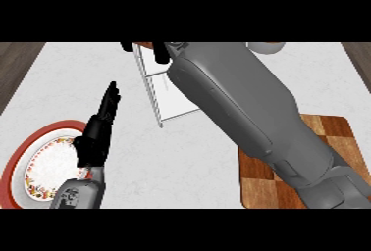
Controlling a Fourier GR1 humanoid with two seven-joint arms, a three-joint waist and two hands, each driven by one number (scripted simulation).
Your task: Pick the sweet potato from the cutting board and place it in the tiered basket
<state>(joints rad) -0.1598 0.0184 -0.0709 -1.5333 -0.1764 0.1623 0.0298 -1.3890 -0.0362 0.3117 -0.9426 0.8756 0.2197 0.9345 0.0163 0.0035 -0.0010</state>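
Only a bit of the sweet potato shows; it is under the right hand (148,49), whose dark fingers curl at the far edge above the tiered basket (163,100). The cutting board (330,130) at near right looks bare, so the pick seems done and the release remains. The left hand (98,130) rests open above a plate (29,147).
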